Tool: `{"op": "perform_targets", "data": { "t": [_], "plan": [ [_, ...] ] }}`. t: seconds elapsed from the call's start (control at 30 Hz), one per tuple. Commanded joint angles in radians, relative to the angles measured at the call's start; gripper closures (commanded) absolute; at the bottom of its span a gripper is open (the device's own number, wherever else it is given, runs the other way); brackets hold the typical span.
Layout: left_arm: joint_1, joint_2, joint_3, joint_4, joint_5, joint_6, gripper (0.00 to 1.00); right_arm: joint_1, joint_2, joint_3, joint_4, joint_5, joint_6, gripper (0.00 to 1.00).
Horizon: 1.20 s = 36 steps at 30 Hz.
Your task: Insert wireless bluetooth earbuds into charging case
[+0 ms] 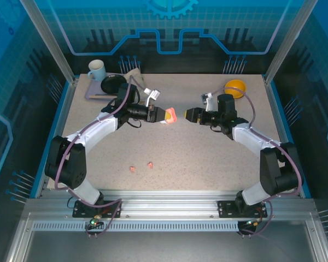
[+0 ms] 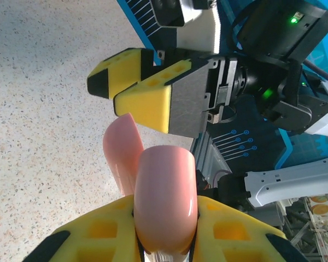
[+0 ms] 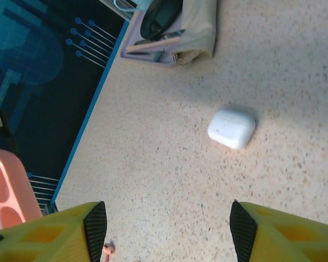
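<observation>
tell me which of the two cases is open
The pink case, lid up, held in the left tool; the white case lies shut on the table.

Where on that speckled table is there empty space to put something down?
The widest bare patch is the near middle of the speckled table, between the two tiny pink earbuds and the right arm. Crowded: the far-left corner with the pale mug and purple tray, and the centre, where the left gripper holding a pink case faces the right gripper.
</observation>
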Motion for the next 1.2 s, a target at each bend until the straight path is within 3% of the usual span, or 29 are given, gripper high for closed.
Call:
{"op": "perform_targets", "data": {
  "t": [0.0,0.2,0.63,1.17],
  "plan": [
    [-0.001,-0.034,0.015,0.037,0.031,0.017,1.00,-0.003,-0.082,-0.012,0.028,-0.023,0.065,0.36],
    [-0.001,-0.023,-0.007,0.115,0.034,-0.026,1.00,0.011,-0.138,-0.061,0.123,-0.097,0.176,0.36],
    [-0.006,-0.002,-0.004,0.193,0.031,-0.076,1.00,0.101,-0.055,0.023,0.122,-0.109,0.159,0.51],
    [-0.015,0.003,-0.013,0.189,0.036,-0.068,1.00,0.104,-0.006,0.073,0.137,-0.108,0.179,0.62]
  ]
}}
